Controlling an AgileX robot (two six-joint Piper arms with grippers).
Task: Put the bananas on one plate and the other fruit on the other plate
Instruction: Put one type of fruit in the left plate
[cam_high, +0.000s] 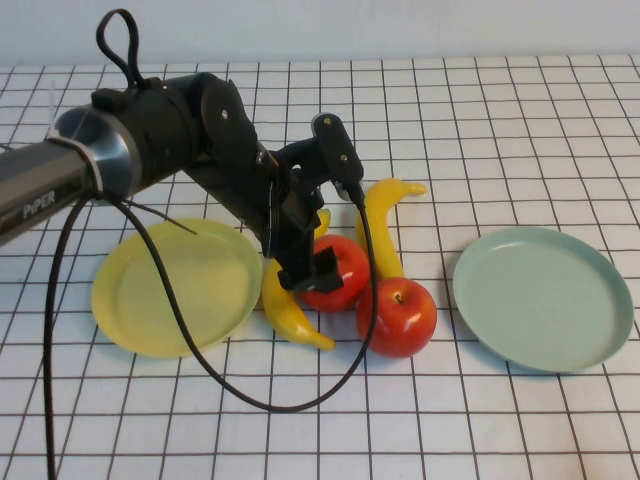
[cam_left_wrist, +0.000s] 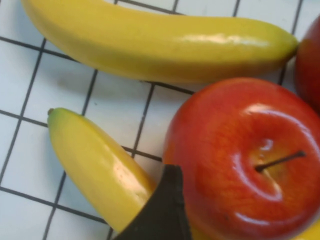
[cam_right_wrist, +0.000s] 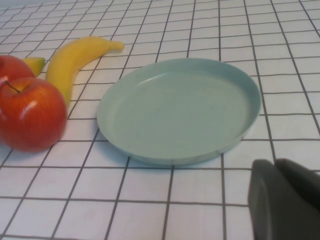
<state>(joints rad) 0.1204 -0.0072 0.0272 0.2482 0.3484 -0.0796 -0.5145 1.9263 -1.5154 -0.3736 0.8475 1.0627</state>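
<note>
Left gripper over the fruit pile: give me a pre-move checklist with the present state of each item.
1. Left gripper open and low over the rear apple: ok.
2. One finger sits between that apple and the near banana; the other is unseen, so whether the apple is straddled: cannot tell.
3. Yellow plate bare for the apples: ok.
4. Blue-green plate bare for the bananas: ok.
5. Fruit spaced apart for a clean grab: not ok; front apple and far banana crowd it.
6. Right gripper shut, parked beside the blue-green plate: ok.
</note>
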